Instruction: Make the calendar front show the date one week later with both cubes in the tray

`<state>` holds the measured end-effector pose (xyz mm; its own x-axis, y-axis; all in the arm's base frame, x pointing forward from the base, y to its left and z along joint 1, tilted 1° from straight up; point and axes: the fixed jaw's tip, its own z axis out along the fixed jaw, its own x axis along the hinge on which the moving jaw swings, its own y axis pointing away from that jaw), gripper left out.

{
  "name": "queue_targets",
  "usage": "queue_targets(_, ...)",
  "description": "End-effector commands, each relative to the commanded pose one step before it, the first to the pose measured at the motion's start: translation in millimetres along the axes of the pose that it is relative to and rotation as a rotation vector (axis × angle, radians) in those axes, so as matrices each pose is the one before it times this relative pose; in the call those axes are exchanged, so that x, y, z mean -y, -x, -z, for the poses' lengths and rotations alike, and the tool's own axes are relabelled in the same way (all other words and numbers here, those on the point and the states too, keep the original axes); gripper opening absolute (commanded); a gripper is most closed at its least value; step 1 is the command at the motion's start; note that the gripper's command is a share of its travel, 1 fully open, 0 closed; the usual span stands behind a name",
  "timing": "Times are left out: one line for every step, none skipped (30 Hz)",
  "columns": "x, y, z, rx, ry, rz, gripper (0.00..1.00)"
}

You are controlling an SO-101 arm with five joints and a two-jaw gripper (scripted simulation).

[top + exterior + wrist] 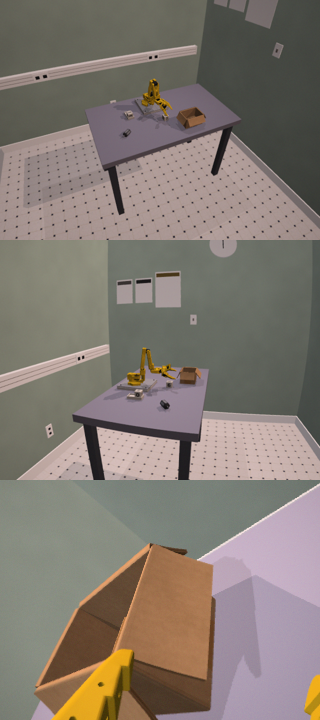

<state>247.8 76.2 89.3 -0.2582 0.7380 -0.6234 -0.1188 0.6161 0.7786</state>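
The calendar tray [131, 117] [130, 395] lies on the table left of the arm's base. One cube [128, 113] [138, 393] sits in it and shows a 0 towards the exterior camera. The second cube [165, 117] [169, 384] stands alone on the table top between the tray and the box and shows a 6 or 9 in the exterior view. My gripper [168, 107] [172, 374] [220, 675] hangs above that loose cube, tilted towards the box. Its fingers stand apart with nothing between them. The wrist view shows no cube.
An open cardboard box [191, 117] [188, 375] [170, 615] stands right of the loose cube, close ahead of the gripper. A small black cylinder [126, 132] [164, 404] lies nearer the table's front. The arm stands on a grey base plate [144, 109] [149, 384].
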Motion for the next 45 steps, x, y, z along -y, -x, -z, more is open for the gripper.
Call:
queue_targets(-5.08,0.725,-26.025,-0.13314,-0.14479,0.04913,0.35)
queue_targets(0.14,-0.006,-0.287,-0.00199,-0.00196,0.00914,0.35)
queue_targets(0.27,-0.103,0.367,-0.00055,-0.00008,0.00734,0.35)
queue_targets(0.17,-0.024,0.291,-0.00095,-0.0003,0.00635,0.35)
queue_targets(0.09,0.023,0.221,-0.00141,-0.00063,0.0059,0.35)
queue_targets(0.02,0.066,0.167,-0.00189,-0.00104,0.00588,0.35)
queue_targets(-0.02,0.093,0.14,-0.00226,-0.00137,0.00594,0.35)
queue_targets(-0.06,0.111,0.132,-0.00256,-0.00161,0.00597,0.35)
queue_targets(-0.08,0.127,0.147,-0.00281,-0.00179,0.00596,0.35)
queue_targets(-0.1,0.135,0.159,-0.00301,-0.00194,0.00592,0.35)
queue_targets(-0.12,0.146,0.184,-0.00318,-0.00204,0.0059,0.35)
queue_targets(-0.13,0.151,0.211,-0.00332,-0.00215,0.00584,0.35)
queue_targets(-0.14,0.152,0.244,-0.00345,-0.00221,0.0058,0.35)
queue_targets(-0.15,0.157,0.273,-0.00355,-0.00227,0.00575,0.35)
queue_targets(-0.15,0.158,0.311,-0.00364,-0.00231,0.00569,0.35)
queue_targets(-0.16,0.158,0.344,-0.00371,-0.00236,0.00563,0.35)
queue_targets(0.0,0.0,0.0,0.0,0.0,0.0,0.35)
queue_targets(0.0,0.0,0.0,0.0,0.0,0.0,0.35)
queue_targets(-0.39,0.344,-0.311,-0.011,-0.00994,0.01387,0.35)
queue_targets(-0.15,0.149,0.475,-0.00385,-0.00237,0.0054,0.35)
queue_targets(-0.15,0.146,0.492,-0.0039,-0.00239,0.00536,0.35)
queue_targets(-0.14,0.141,0.515,-0.00395,-0.00242,0.00532,0.35)
queue_targets(-0.14,0.134,0.538,-0.004,-0.00245,0.00526,0.35)
queue_targets(-0.13,0.125,0.565,-0.00404,-0.00247,0.00519,0.35)
queue_targets(-0.13,0.117,0.59,-0.00408,-0.00248,0.00511,0.35)
queue_targets(-0.12,0.11,0.614,-0.00409,-0.00249,0.00503,0.35)
queue_targets(-0.12,0.103,0.635,-0.0041,-0.00249,0.00494,0.35)
queue_targets(-0.11,0.096,0.657,-0.00411,-0.0025,0.00484,0.35)
queue_targets(-0.11,0.087,0.672,-0.00411,-0.00249,0.00476,0.35)
queue_targets(-0.1,0.08,0.686,-0.00411,-0.0025,0.00467,0.35)
queue_targets(-0.1,0.073,0.699,-0.00411,-0.0025,0.00465,0.35)
queue_targets(-0.09,0.066,0.711,-0.00411,-0.00251,0.00465,0.35)
queue_targets(-0.09,0.059,0.72,-0.0041,-0.00253,0.00467,0.35)
queue_targets(0.0,0.0,0.0,0.0,0.0,0.0,0.35)
queue_targets(0.0,0.0,0.0,0.0,0.0,0.0,0.35)
queue_targets(-0.29,0.229,1.126,-0.01161,-0.00925,0.01324,0.35)
queue_targets(-0.09,0.053,0.762,-0.004,-0.00244,0.00465,0.35)
queue_targets(-0.08,0.043,0.758,-0.00403,-0.00247,0.0047,0.35)
queue_targets(-0.07,0.035,0.757,-0.00403,-0.0025,0.00476,0.35)
queue_targets(-0.07,0.031,0.759,-0.004,-0.0025,0.00481,0.35)
queue_targets(-0.07,0.027,0.76,-0.00397,-0.00251,0.00485,0.35)
queue_targets(-0.07,0.032,0.759,-0.00392,-0.00249,0.00488,0.35)
queue_targets(-0.08,0.044,0.757,-0.00382,-0.00244,0.00489,0.35)
queue_targets(-0.09,0.056,0.751,-0.00373,-0.0024,0.0049,0.35)
queue_targets(-0.1,0.065,0.745,-0.00365,-0.00236,0.00491,0.35)
